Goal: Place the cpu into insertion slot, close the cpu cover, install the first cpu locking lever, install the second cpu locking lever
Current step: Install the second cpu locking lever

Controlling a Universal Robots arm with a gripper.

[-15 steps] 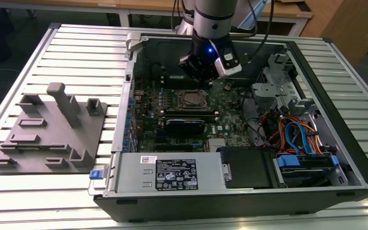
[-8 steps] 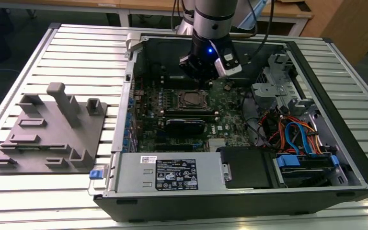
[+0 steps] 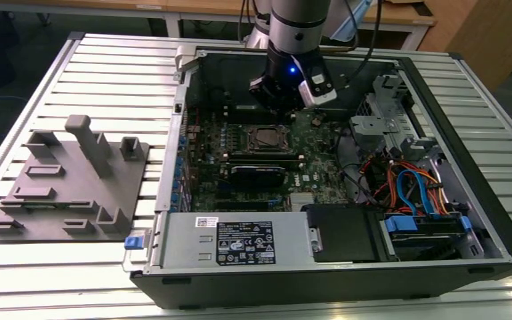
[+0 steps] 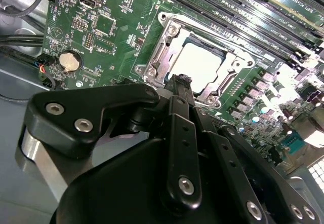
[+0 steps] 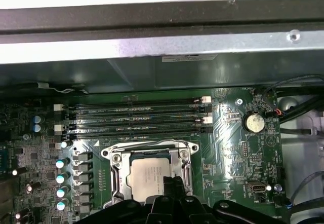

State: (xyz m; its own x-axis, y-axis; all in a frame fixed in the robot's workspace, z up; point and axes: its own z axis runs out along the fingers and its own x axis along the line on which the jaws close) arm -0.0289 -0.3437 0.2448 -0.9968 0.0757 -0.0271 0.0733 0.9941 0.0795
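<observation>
A grey cylindrical arm (image 3: 296, 23) carries a black wrist block with a small blue light. The gripper (image 4: 181, 82) has black linkages joined by silver screws.

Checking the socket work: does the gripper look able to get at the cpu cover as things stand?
Probably yes. The gripper sits right at the edge of the cpu cover, which lies down over the cpu, with nothing between them.

Room above the cpu cover (image 5: 149, 171) is hemmed by memory slots (image 5: 134, 115) and the case wall (image 5: 152, 46)
</observation>
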